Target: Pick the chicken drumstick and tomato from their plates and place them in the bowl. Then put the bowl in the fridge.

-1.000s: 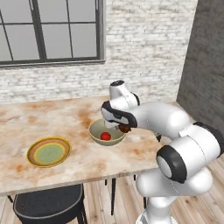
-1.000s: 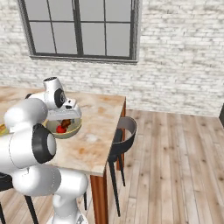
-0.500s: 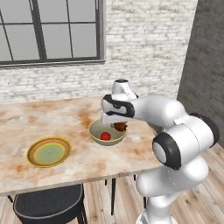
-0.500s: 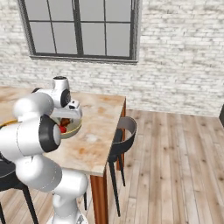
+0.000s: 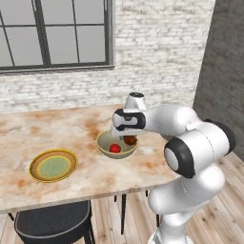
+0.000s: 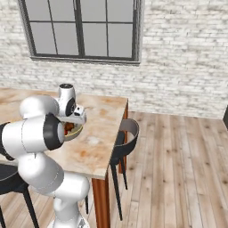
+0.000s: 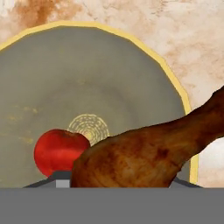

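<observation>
- My gripper [image 5: 125,138] is low over the bowl [image 5: 106,147], near the table's right edge; whether its jaws are apart cannot be determined (fingertips hidden).
- Chicken drumstick [image 7: 144,153] overhangs the bowl's rim.
- Tomato [image 7: 59,151] rests inside.

I can read no text, label, brand, number or sign anywhere around me. The bowl [image 7: 131,74] under my claw bears a faint ring pattern at its centre (no lettering), and the tomato [image 7: 59,151] and chicken drumstick [image 7: 144,155] are unmarked.
</observation>
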